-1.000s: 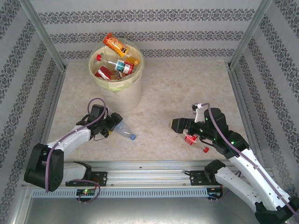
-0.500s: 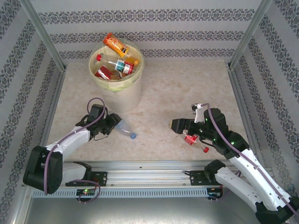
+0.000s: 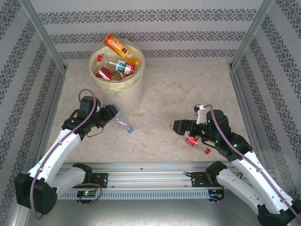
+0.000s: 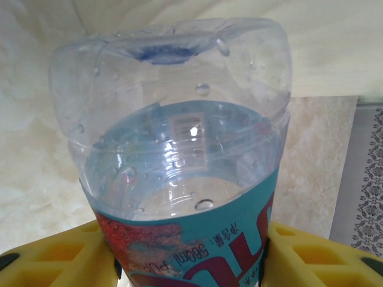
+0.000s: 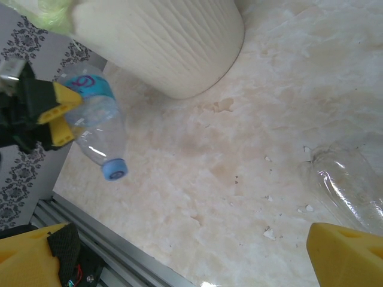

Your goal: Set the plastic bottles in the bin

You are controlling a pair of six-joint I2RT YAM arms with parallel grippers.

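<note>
Top external: left jaws grip the blue-capped bottle (image 3: 120,121) beside the bin (image 3: 129,94). Raise it over the rim before releasing! Right jaws gape.

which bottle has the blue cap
The clear teal-labelled bottle held in the left gripper; the red-labelled bottle by the right gripper has a red cap.

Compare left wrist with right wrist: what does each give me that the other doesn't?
Left wrist: droplets inside the teal-labelled bottle and its label print, up close. Right wrist: its blue cap, a second clear bottle lying on the table. Both: the teal-labelled bottle clamped in the left gripper.
</note>
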